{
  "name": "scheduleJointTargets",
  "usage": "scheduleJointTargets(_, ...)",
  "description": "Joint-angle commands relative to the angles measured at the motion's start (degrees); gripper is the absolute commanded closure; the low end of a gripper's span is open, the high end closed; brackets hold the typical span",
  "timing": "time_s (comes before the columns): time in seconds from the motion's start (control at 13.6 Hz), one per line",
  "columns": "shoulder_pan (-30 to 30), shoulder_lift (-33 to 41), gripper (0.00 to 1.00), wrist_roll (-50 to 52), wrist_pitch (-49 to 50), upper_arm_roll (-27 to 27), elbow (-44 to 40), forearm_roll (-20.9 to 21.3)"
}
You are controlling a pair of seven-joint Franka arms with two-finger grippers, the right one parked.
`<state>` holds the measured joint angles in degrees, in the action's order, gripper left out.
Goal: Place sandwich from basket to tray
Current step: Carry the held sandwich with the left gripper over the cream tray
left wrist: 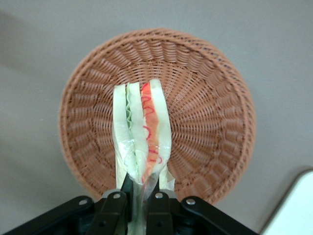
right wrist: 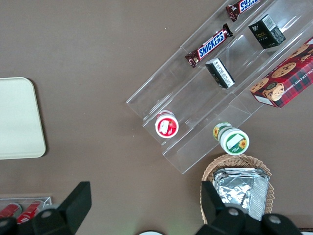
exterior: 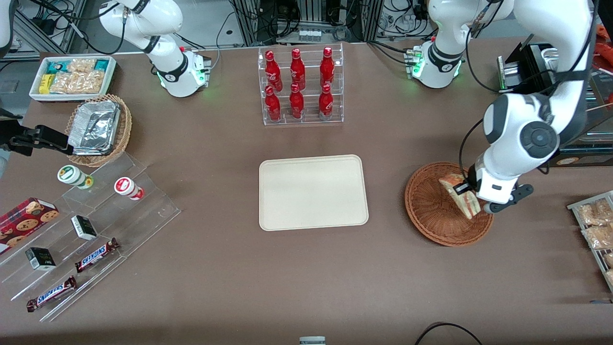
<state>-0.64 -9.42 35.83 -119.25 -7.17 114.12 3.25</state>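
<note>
The sandwich (exterior: 460, 196), a wrapped pale wedge with red-orange and green filling (left wrist: 143, 132), hangs just above the reddish-brown wicker basket (exterior: 431, 211). My left gripper (exterior: 471, 194) is shut on its near end, its two black fingers (left wrist: 157, 210) pinching the wrapper and bread. In the wrist view the basket (left wrist: 205, 127) lies straight below the sandwich. The cream tray (exterior: 313, 191) lies flat in the middle of the table, toward the parked arm from the basket, with nothing on it; its corner (left wrist: 293, 205) shows in the wrist view.
A clear rack of red bottles (exterior: 300, 86) stands farther from the front camera than the tray. A wire rack of snack bags (exterior: 596, 225) sits at the working arm's end. Toward the parked arm's end are acrylic steps with snacks (exterior: 86, 230) and a tan foil basket (exterior: 98, 129).
</note>
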Motion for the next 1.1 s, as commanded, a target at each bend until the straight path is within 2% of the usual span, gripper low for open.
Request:
scheduleJointTargets(0.0,-0.6,-0.7,1.00,0.6,7.8,-2.5,-8.4,0.3)
scheduleJointTargets(0.37,-2.9,-4.8,1.00,6.8,9.1,-13.3,-18.4,-0.1)
scheduleJointTargets(0.51,-8.7,-9.5,1.00,10.5,9.3,-13.8,-23.9,0.0)
scheduleJointTargets(0.73,-16.6,-15.3,1.00,13.6,8.8,-13.8,-27.1,0.6)
scheduleJointTargets(1.03,-22.6,-21.4,1.00,13.8,8.2,-13.7,-30.7,0.7)
